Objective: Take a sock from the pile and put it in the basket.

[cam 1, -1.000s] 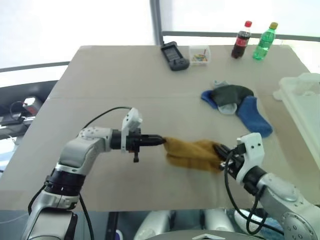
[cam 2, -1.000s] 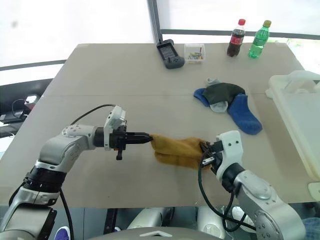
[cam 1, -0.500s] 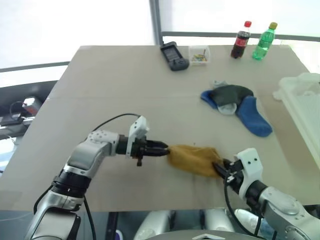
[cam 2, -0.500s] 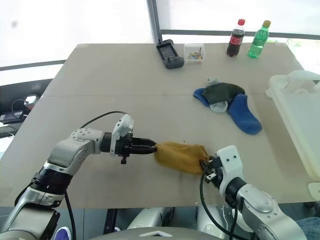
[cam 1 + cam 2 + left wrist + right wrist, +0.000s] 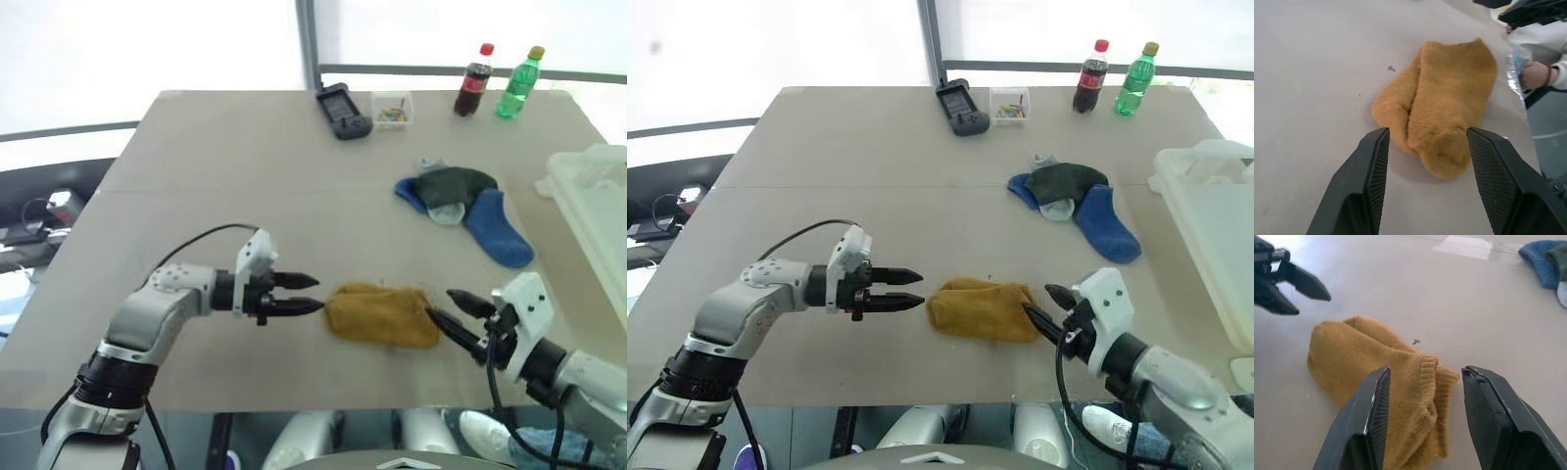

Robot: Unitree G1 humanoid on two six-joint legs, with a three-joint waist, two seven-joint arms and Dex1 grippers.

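A folded mustard-yellow sock [image 5: 382, 314] is shown lying flat on the near part of the grey table [image 5: 245, 157], released and untouched by either arm. The left gripper [image 5: 309, 294] is seen just beside the sock's left end, its two black fingers [image 5: 1369, 191] spread apart with nothing between them. The right gripper [image 5: 453, 310] is seen just beside the sock's right end, which is the ribbed cuff, its fingers [image 5: 1366, 431] likewise parted and empty. The two grippers are thus pointed toward each other across the sock. Farther back and to the right, the rest of the pile [image 5: 460, 208] is found: a dark grey-green sock laid over a pale grey piece, with a bright blue sock stretching from it toward the near right. The pile is well apart from the yellow sock. At the right edge of the scene the basket [image 5: 1215, 225], a whitish translucent bin with a rounded rim, is partly shown. At the far edge of the table a dark handheld device [image 5: 342, 110] lies just beside a small clear box of colourful bits [image 5: 392, 108], and to their right a cola bottle with a red cap [image 5: 473, 80] and a green bottle with a yellow cap [image 5: 517, 82] are set upright, side by side.
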